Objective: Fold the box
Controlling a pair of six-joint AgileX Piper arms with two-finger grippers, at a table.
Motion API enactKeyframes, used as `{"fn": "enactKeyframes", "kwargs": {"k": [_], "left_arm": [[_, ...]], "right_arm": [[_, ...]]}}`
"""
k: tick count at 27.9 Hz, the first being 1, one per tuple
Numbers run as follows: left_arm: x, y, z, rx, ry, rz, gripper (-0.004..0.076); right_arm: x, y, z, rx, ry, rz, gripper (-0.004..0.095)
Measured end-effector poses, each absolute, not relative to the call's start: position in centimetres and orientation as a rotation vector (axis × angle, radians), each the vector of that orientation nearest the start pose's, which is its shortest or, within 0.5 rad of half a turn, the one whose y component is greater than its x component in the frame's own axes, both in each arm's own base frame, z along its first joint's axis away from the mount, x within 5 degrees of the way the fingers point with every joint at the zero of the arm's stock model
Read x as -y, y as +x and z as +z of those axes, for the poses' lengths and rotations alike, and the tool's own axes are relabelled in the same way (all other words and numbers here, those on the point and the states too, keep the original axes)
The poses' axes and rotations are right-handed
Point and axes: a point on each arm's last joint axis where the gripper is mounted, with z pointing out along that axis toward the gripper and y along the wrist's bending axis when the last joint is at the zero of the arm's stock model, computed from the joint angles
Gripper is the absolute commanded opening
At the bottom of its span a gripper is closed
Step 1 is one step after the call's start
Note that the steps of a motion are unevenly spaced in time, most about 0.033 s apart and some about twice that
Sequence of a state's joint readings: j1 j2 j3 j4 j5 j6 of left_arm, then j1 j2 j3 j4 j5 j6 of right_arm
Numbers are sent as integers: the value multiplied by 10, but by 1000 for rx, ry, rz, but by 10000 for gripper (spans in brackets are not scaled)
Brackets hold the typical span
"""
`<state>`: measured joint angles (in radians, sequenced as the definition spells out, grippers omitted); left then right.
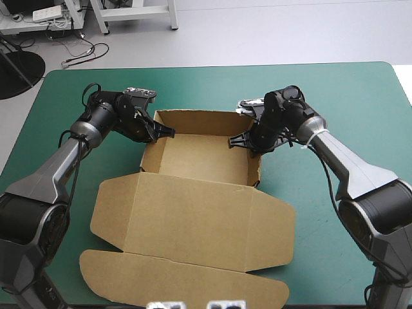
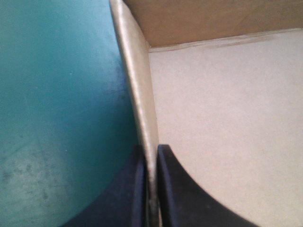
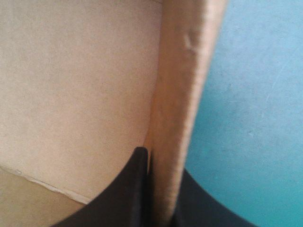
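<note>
Black-fingered, the left gripper clamps the left wall of the brown box; the right gripper pinches the opposite wall. The box stands mid-table as an open tray, its lid flat. The side walls are seemingly being set; next, a clean release of both.

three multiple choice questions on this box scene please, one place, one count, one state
1. Where does the left gripper hold the box? A its left wall B the lid's near edge C nowhere
2. How many grippers clamp a wall? A none B one C two
3. How does the lid lie? A flat on the table B upright C over the walls
1 A: that wall sits between its fingers. 2 C: the right gripper pinches the right wall too. 3 A: it spreads toward the near edge.
</note>
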<state>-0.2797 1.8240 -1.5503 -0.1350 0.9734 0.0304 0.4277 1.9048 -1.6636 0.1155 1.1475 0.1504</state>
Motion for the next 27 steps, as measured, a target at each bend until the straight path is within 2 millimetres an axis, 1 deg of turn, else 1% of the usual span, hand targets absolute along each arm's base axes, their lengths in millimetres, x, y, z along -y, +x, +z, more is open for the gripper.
{"fn": "enactKeyframes", "kwargs": {"k": [3, 5, 8, 11, 13, 15, 20, 23, 25, 27], "left_arm": [[121, 377, 279, -2726, 375, -258, 25], [123, 378, 279, -2740, 391, -260, 69], [125, 377, 277, -2789, 430, -261, 151], [129, 373, 262, -2907, 482, -277, 256], [130, 372, 259, -2933, 499, -284, 330], [131, 370, 258, -2950, 505, -297, 387], [133, 368, 258, -2961, 511, -305, 388], [130, 369, 260, -2952, 521, -269, 388], [129, 368, 261, -2945, 532, -239, 388], [127, 370, 270, -2917, 542, -201, 388]], "right_arm": [[-177, 364, 269, -2895, -391, 220, 418], [-176, 363, 269, -2903, -417, 191, 469], [-173, 361, 268, -2920, -439, 146, 471], [-172, 361, 268, -2929, -446, 121, 471], [-171, 360, 268, -2931, -448, 114, 471], [-171, 360, 268, -2932, -448, 114, 471], [-173, 365, 283, -2885, -443, 130, 471], [-175, 368, 297, -2838, -437, 147, 471], [-175, 369, 309, -2799, -432, 156, 471], [-173, 369, 326, -2745, -429, 147, 471]]}}
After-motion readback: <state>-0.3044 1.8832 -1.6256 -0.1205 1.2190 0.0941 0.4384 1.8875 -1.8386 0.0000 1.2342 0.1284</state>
